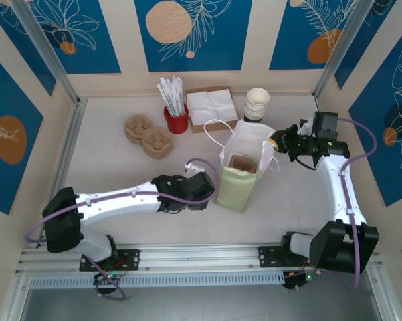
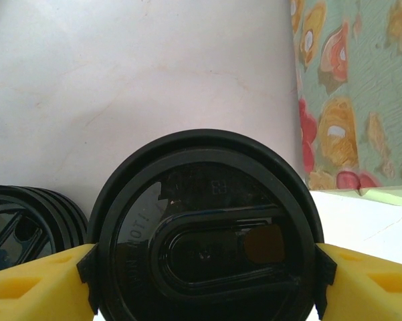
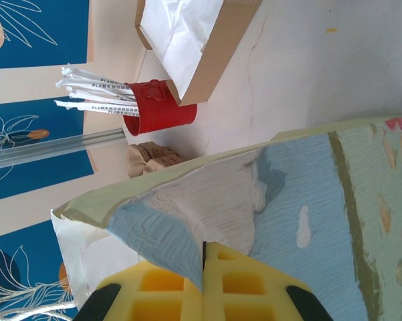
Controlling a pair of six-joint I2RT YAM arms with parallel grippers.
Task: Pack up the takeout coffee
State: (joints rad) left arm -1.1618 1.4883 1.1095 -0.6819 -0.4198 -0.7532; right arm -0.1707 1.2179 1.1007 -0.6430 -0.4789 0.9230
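Takeout coffee [image 2: 204, 234] stood on the table [image 2: 120, 80] between a stack of loose lids [image 2: 27, 224] and the paper bag [image 2: 354, 100]. Left gripper [image 2: 204, 274] clamped its lid rim from both sides, apparently in firm contact. Right gripper [image 3: 204, 257] was pinched tight on the bag's upper edge.

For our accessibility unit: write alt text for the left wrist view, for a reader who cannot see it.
The left gripper grips a takeout coffee by its round black plastic lid, between yellow fingers. A stack of black lids lies left; a flower-printed paper bag stands right.
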